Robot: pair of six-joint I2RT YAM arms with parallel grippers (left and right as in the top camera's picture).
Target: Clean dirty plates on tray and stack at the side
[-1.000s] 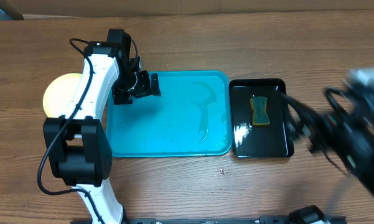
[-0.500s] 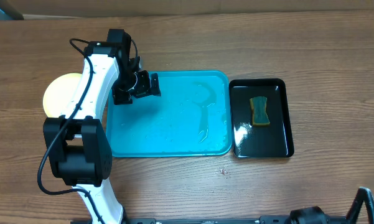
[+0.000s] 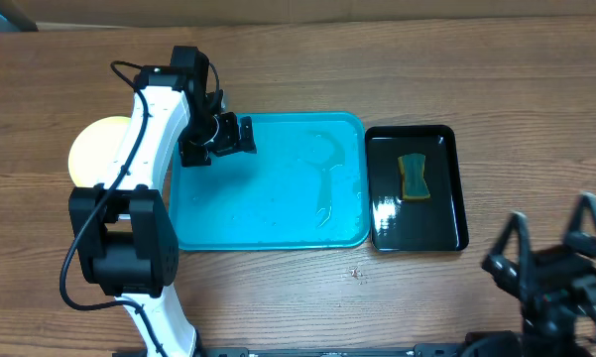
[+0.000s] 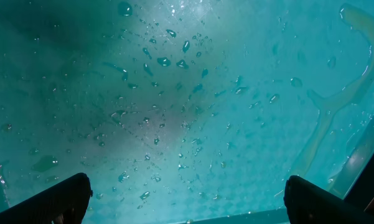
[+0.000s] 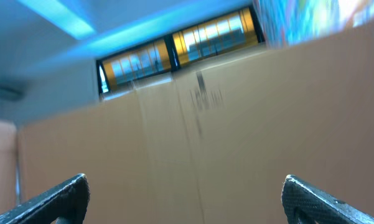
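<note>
The turquoise tray [image 3: 278, 213] lies mid-table, wet, with droplets and a pale water streak [image 3: 325, 178]; no plate is on it. A pale yellow-green plate [image 3: 94, 149] lies on the table left of the tray, partly behind my left arm; I cannot tell whether other plates lie under it. My left gripper [image 3: 236, 139] hovers over the tray's far left part, open and empty. In the left wrist view [image 4: 187, 190] it shows only wet tray floor [image 4: 174, 93]. My right gripper [image 3: 547, 248] is open and empty at the front right, pointing up at a cardboard wall [image 5: 236, 124].
A glossy black tray [image 3: 438, 218] stands right of the turquoise tray, holding a green-and-yellow sponge [image 3: 414, 177]. A small crumb [image 3: 355, 272] lies on the wooden table in front of the tray. Cardboard walls run along the far edge.
My right arm swung away from beside the black tray, nearly left the view, and now stands at the front right corner with fingers open. The left arm has not moved.
</note>
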